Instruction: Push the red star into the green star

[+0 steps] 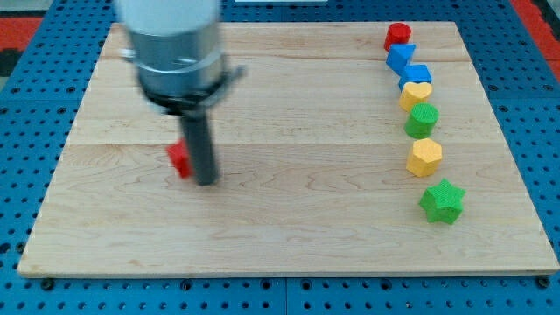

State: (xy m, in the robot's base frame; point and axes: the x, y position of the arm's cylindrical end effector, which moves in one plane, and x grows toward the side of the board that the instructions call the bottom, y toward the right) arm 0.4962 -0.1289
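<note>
The red star [180, 159] lies on the wooden board at the view's left, partly hidden behind my rod. My tip [206, 182] rests on the board just right of the red star, touching or almost touching it. The green star [442, 201] sits far off at the view's lower right. The arm's grey body fills the upper left of the view.
A column of blocks runs down the view's right: a red cylinder [398, 36], a blue block [401, 58], a blue cube [416, 76], a yellow heart [416, 94], a green block [422, 120] and a yellow hexagon [425, 157]. The wooden board [289, 227] lies on blue pegboard.
</note>
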